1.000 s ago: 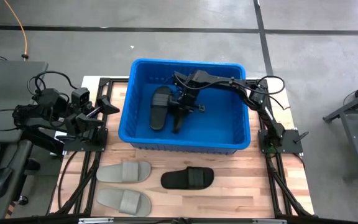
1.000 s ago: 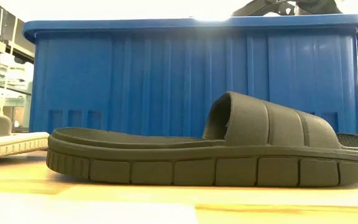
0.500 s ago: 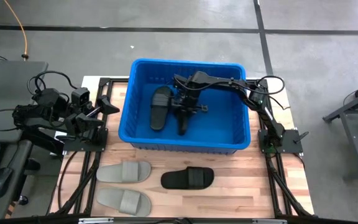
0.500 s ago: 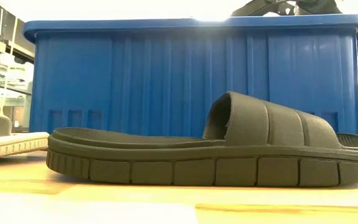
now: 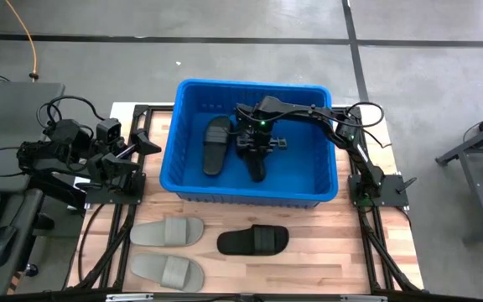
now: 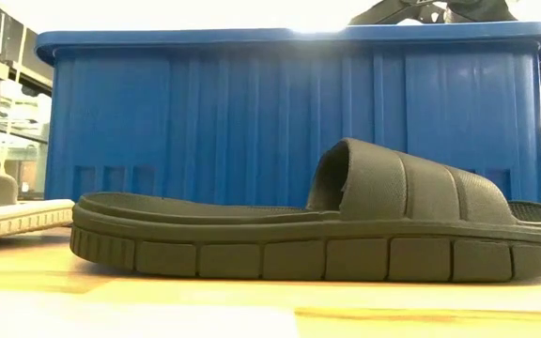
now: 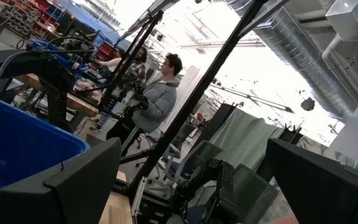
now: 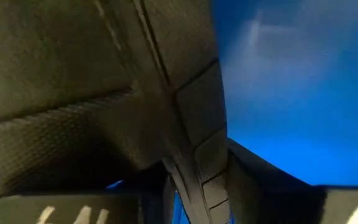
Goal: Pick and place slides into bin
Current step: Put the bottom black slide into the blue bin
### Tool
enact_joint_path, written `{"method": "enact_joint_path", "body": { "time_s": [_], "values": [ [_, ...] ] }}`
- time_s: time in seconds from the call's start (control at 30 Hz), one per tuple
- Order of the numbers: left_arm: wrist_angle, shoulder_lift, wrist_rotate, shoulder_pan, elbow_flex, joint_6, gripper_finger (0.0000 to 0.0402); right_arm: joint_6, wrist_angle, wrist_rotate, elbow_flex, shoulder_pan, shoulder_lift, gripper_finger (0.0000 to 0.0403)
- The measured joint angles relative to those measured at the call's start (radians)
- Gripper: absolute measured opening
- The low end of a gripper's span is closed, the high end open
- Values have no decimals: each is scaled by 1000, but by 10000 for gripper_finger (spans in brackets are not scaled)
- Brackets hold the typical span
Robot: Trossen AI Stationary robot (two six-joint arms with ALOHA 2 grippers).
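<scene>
The blue bin (image 5: 187,180) stands at the table's middle far side. My right gripper (image 5: 257,144) reaches into it from the right and is shut on a black slide (image 5: 257,166), which fills the right wrist view (image 8: 73,93). A second black slide (image 5: 216,144) lies flat on the bin's floor to its left. On the table in front of the bin lie a black slide (image 5: 253,241) and two grey slides (image 5: 168,231) (image 5: 167,270), soles down. My left gripper (image 5: 141,144) waits open at the table's left edge, empty. My right gripper pinches the black slide's sole edge (image 8: 194,177) between its two fingers (image 8: 272,193). It comes from above, pointing down into the bin. The slide stands on its edge below the fingers, its free end (image 5: 259,176) toward the bin's near wall. Whether it touches the floor I cannot tell.
The bin's near wall (image 6: 280,122) rises right behind the black slide (image 6: 346,225) in the low view. Dark frame rails (image 5: 107,226) run along the table's left and right sides. People stand in the room beyond the table (image 7: 160,93).
My right gripper has gone a little toward the table's right edge inside the bin and turned. The held black slide has swung with it: its free end has moved rightward, from slanting left to pointing at the near wall.
</scene>
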Motion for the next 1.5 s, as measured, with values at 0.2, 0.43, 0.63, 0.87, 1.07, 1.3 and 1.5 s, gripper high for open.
{"method": "enact_joint_path", "body": {
  "time_s": [0.2,0.43,0.63,0.87,1.07,1.3,1.5],
  "values": [
    [0,0,0,0,0,0,392,1,-6,59,0,2,0,104],
    [1,0,0,0,0,0,392,-23,30,73,-2,12,-1,127],
    [1,0,0,0,0,0,392,-55,-27,103,-1,8,1,144],
    [1,0,11,0,0,1,392,-120,-91,185,17,4,-2,177],
    [1,0,11,0,0,1,392,-142,-169,218,17,-12,-2,218],
    [1,0,11,0,0,1,392,-172,-238,287,17,-13,-4,216],
    [1,0,11,0,0,0,392,-221,-195,294,18,-24,-4,93]
  ]
}}
